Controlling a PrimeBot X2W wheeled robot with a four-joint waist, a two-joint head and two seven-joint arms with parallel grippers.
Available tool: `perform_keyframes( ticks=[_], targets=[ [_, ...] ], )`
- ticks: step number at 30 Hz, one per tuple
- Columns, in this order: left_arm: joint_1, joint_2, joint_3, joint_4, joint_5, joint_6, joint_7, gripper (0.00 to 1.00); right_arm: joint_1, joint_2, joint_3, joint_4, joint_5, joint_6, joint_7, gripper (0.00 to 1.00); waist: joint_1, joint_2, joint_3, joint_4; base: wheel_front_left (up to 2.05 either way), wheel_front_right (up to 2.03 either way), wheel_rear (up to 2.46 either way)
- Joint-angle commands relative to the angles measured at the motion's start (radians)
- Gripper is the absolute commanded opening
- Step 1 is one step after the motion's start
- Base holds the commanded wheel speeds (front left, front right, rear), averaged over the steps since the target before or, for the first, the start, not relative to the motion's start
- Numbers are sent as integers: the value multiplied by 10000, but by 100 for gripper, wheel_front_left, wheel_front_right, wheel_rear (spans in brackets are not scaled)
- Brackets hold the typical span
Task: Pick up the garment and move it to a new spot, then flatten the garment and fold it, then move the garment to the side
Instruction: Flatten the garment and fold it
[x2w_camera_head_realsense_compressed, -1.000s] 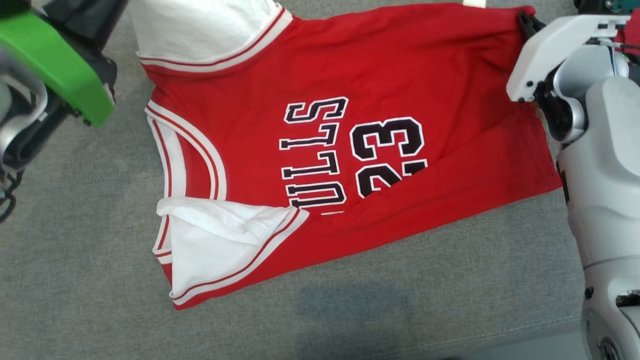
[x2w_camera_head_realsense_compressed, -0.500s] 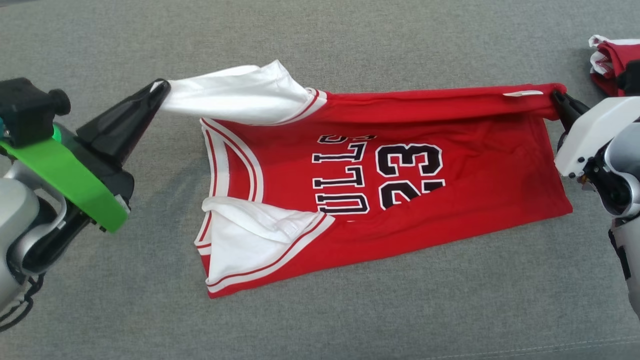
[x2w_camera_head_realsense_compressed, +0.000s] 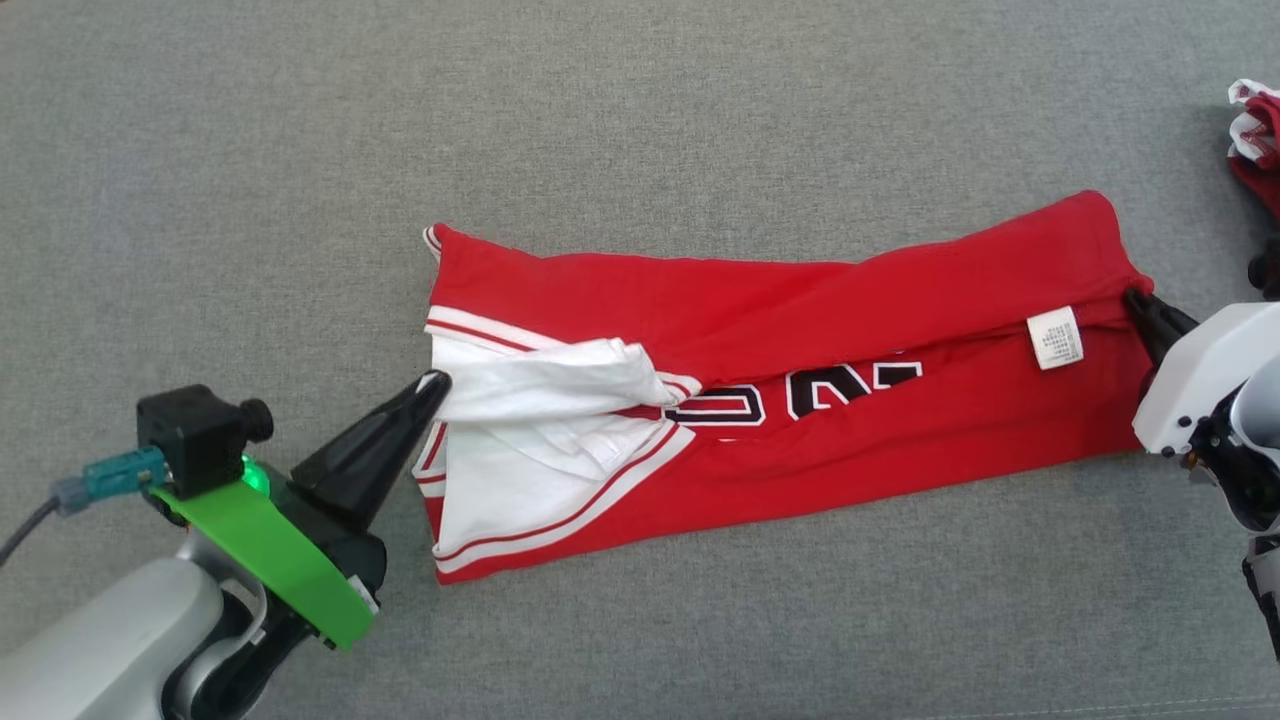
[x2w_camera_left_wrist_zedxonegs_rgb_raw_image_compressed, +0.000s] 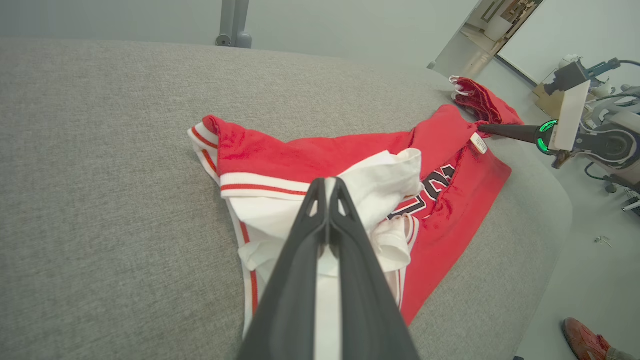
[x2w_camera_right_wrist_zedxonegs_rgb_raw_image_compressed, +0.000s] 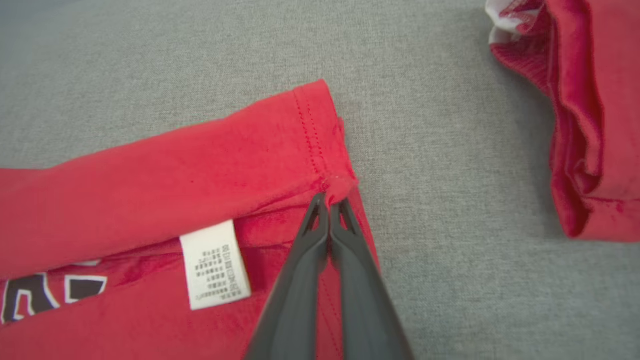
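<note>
Grey fabric surface (x2w_camera_head_realsense_compressed: 640, 120), red jersey (x2w_camera_head_realsense_compressed: 800, 300) folded lengthwise, pale floor (x2w_camera_left_wrist_zedxonegs_rgb_raw_image_compressed: 590, 280) beyond

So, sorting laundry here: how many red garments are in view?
2. The jersey lies centre, held at each end by the left gripper and right gripper; a crumpled red garment sits at the head view's right edge. Others may be hidden.

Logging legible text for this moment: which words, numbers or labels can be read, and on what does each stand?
Nothing reads in full.
Black, white-edged print on the red jersey: cut off by the folded-over layer, so only fragments of characters show, unreadable.
White care label near the jersey's hem: rows of tiny print, too small to read.
On the second red garment lying apart from it: no text seen.
</note>
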Motion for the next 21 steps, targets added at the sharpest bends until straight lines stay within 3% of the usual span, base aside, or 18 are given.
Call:
perform_keyframes(
  ticks=[1,5,7,8,9,10,11,12,16,21],
  targets=[
    [286,-127,130,86,129,-39,-22,0,181,9,-75,-36,-46,-12,19,0,1,-1,26,-1,0,0,0],
    [1084,-632,600,438,327,-85,-23,0,436,150,-157,22,-145,-12,21,0,1,-1,43,-23,0,0,0],
    [1524,-976,933,805,344,-119,-23,0,498,310,-137,154,-133,-12,-46,43,1,-1,37,-67,0,0,0],
    [1643,-1102,1043,910,350,-131,-23,0,523,332,-130,210,-157,-12,-99,83,1,-1,27,-74,0,0,0],
    [1778,-1221,1140,1044,354,-136,-23,11,558,379,-135,292,-133,-12,-149,100,1,-1,3,-75,0,0,0],
    [1896,-1326,1194,1157,343,-145,-24,29,593,405,-161,374,-89,-12,-218,100,1,-1,-27,-68,0,0,0],
    [1989,-1433,1263,1252,326,-150,-24,71,613,404,-174,437,-63,-12,-284,100,1,-1,-68,-55,0,0,0],
    [2068,-1551,1367,1339,279,-142,-24,100,632,407,-203,482,-21,-12,-395,100,1,-1,-124,-39,0,0,0],
    [2517,-2026,2057,1583,528,-46,-22,100,916,373,-324,458,152,-12,-887,100,1,-1,-520,34,0,0,0],
    [3379,-2824,3703,1489,1667,851,-23,100,1625,350,-565,-60,458,-12,-1807,100,1,-1,-1115,170,0,0,0]
  ],
)
